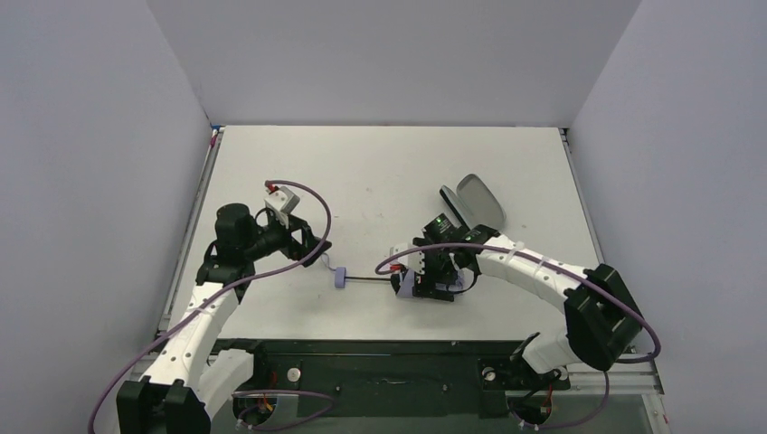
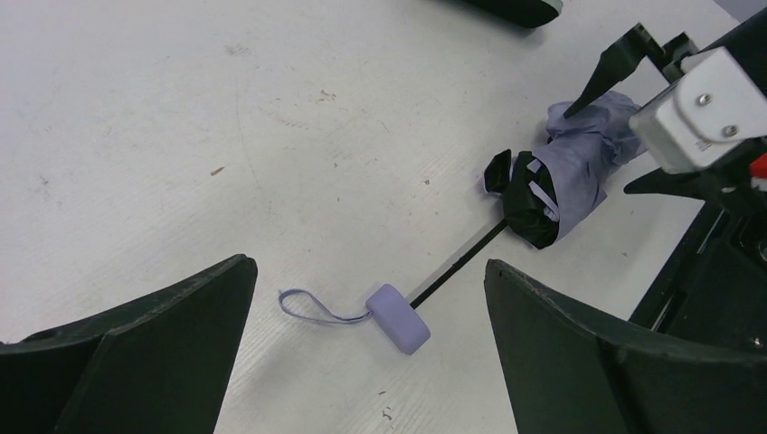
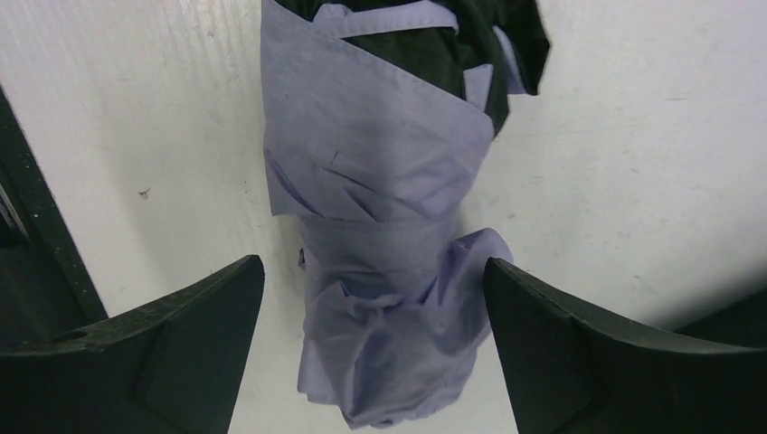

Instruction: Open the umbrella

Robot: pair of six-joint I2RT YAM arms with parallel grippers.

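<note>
The umbrella lies folded on the white table. Its lavender knob handle (image 1: 340, 278) points left, and the thin black shaft (image 1: 366, 279) runs right to the bundled lavender canopy (image 1: 409, 287). In the left wrist view the handle (image 2: 398, 318), its wrist strap (image 2: 312, 309) and the shaft (image 2: 457, 264) lie below my open left gripper (image 2: 369, 267), apart from both fingers. In the top view the left gripper (image 1: 312, 246) hovers up-left of the handle. My right gripper (image 3: 374, 271) is open, its jaws either side of the canopy (image 3: 380, 208) without touching it.
The black-and-grey oblong case (image 1: 475, 201) lies just behind the right gripper (image 1: 425, 280). The table's near edge and a black base rail (image 1: 389, 362) run close in front of the umbrella. Grey walls enclose the table on three sides.
</note>
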